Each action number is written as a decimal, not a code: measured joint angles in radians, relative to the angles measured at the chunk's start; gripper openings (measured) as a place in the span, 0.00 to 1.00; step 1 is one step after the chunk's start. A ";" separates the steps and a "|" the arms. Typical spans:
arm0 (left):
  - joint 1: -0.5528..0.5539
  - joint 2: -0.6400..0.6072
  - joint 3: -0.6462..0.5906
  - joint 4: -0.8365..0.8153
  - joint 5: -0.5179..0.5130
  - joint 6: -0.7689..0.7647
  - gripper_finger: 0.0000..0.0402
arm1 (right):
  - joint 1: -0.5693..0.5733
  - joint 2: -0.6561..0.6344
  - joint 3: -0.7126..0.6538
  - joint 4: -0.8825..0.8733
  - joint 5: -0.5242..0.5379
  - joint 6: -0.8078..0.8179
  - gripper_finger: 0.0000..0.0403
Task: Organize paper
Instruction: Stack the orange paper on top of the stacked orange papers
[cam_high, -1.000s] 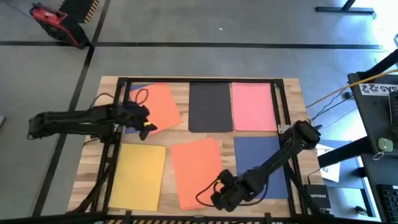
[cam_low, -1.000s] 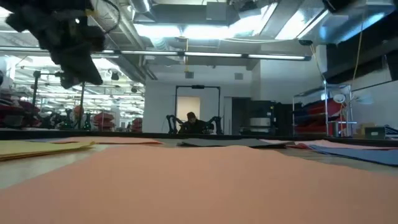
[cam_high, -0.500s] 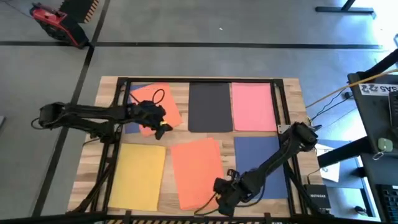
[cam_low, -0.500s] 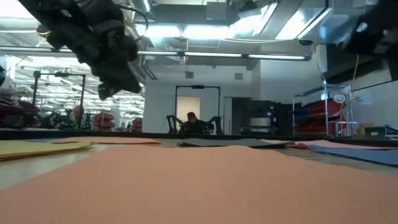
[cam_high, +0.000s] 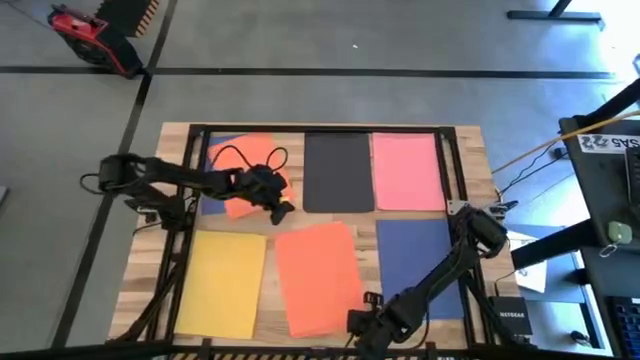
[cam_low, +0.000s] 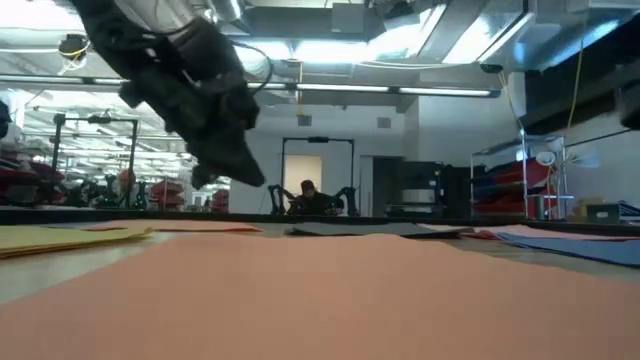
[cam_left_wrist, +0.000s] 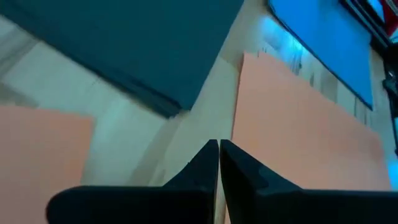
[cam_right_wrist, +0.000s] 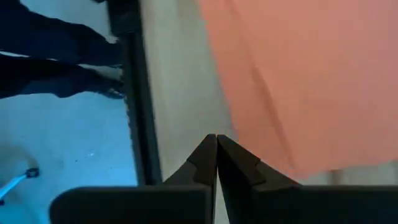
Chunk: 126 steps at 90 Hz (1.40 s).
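Note:
Seven sheets of paper lie flat on the wooden table. Along the far side are a blue sheet (cam_high: 222, 148) partly under an orange one (cam_high: 256, 172), a black one (cam_high: 337, 172) and a pink one (cam_high: 405, 170). Along the near side are yellow (cam_high: 220, 282), orange (cam_high: 318, 276) and blue (cam_high: 420, 262). My left gripper (cam_high: 282, 207) is shut and hangs above the gap between the far orange and black sheets (cam_left_wrist: 219, 144). My right gripper (cam_high: 362, 322) is shut at the near edge, beside the near orange sheet (cam_right_wrist: 311, 81).
A black frame runs around the table (cam_high: 195, 190), and its near bar (cam_right_wrist: 130, 93) lies just beside my right gripper. Bare wood (cam_high: 290, 215) shows between the sheets. A cable loop (cam_high: 255, 155) rides on the left arm. A router box (cam_high: 510, 322) sits at the near right corner.
My left gripper has travelled toward the table's right edge, from over the far orange sheet's left part to its right edge near the black sheet, staying shut. My right gripper has drawn slightly toward the near edge. The sheets have not moved.

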 joint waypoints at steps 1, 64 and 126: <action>0.000 0.008 0.004 0.004 0.000 -0.001 0.00 | 0.001 0.003 0.000 0.001 0.000 0.000 0.00; -0.173 0.297 0.211 -0.101 -0.256 0.103 0.00 | -0.009 0.035 0.002 0.008 0.042 0.010 0.00; -0.255 0.345 0.210 -0.017 -0.326 0.091 0.00 | -0.032 0.042 0.001 0.005 0.076 0.034 0.00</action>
